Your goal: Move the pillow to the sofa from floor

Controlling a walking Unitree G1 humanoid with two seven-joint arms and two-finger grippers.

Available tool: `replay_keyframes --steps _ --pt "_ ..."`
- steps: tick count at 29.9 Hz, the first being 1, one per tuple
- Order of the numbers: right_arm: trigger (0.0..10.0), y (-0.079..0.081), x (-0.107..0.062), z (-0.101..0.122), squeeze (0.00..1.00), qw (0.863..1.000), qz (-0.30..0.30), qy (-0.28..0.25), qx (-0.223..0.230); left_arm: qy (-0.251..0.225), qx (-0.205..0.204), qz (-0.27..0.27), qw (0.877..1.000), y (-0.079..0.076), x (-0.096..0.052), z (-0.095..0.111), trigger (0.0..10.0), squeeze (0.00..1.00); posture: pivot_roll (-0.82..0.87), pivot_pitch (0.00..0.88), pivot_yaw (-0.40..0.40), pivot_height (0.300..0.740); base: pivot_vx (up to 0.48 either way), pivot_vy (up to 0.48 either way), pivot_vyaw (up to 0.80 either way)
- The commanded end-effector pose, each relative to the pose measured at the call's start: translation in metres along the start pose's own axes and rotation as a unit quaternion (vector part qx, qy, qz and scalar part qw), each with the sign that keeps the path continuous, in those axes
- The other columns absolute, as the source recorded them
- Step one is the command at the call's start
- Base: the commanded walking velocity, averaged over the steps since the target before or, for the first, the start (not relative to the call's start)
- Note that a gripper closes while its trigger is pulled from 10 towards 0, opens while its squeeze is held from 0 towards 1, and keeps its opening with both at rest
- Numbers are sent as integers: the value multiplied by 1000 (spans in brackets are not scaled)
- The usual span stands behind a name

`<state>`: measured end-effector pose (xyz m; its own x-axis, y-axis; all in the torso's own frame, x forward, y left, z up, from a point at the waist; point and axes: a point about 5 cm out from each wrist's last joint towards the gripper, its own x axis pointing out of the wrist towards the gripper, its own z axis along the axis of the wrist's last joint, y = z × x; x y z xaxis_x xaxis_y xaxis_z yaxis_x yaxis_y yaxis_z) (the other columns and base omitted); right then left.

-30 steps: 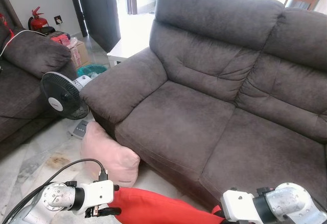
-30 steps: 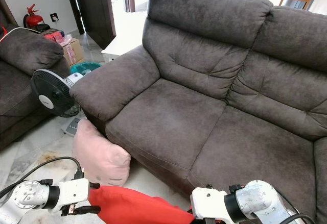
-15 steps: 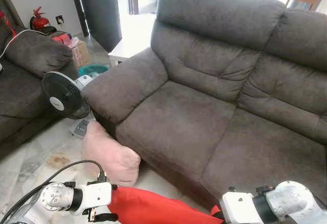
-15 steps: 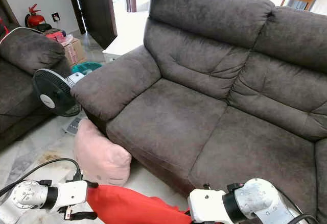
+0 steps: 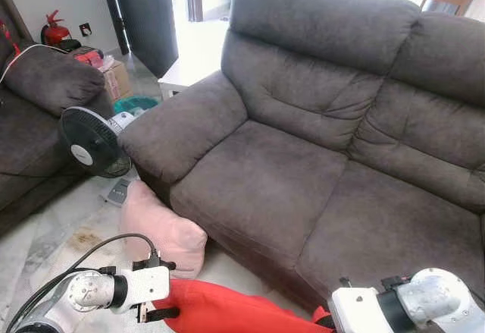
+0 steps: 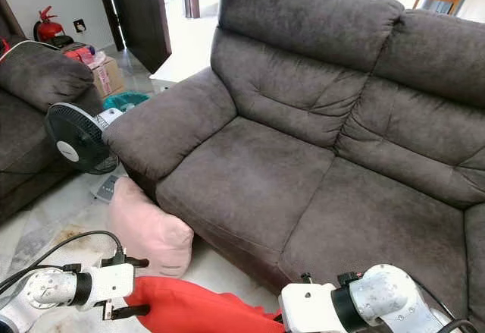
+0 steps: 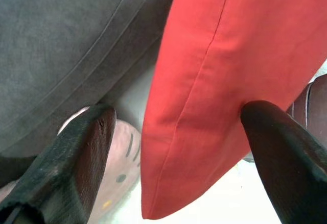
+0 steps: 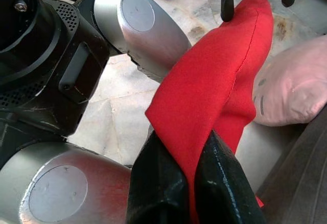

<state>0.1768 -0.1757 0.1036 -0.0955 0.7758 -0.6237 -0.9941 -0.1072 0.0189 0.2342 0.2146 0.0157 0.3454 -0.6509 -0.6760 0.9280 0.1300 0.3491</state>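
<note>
Fan (image 5: 92,142) at left centre, pink cushion (image 5: 161,228) on the floor below it against the sofa (image 5: 303,143) front. Left gripper (image 5: 155,291), lower left, fingers spread wide, one on each side of the red pillow's (image 5: 227,310) end corner. Pillow held off the floor along the bottom edge, long axis left to right. Right gripper (image 8: 188,183), lower right, pinched shut on the opposite end. Sofa seat lies above and beyond the pillow, nearer the right arm.
</note>
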Motion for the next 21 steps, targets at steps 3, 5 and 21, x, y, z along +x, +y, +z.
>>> replay_keyframes --steps 3,5,21 --pt "10000 1 -4 19 0 999 7 -30 -39 -3 -3 -17 1000 -6 8 0 10000 0 64 13 -57 740 0 0 0" --pt "10000 1 -5 20 0 999 7 -30 -40 -1 -7 -20 1000 -7 9 0 10000 0 62 14 -60 740 0 0 0" --pt "10000 -1 -11 21 0 999 1 -23 -39 6 -33 -14 999 -11 20 -3 0 0 41 12 -72 740 0 0 0"
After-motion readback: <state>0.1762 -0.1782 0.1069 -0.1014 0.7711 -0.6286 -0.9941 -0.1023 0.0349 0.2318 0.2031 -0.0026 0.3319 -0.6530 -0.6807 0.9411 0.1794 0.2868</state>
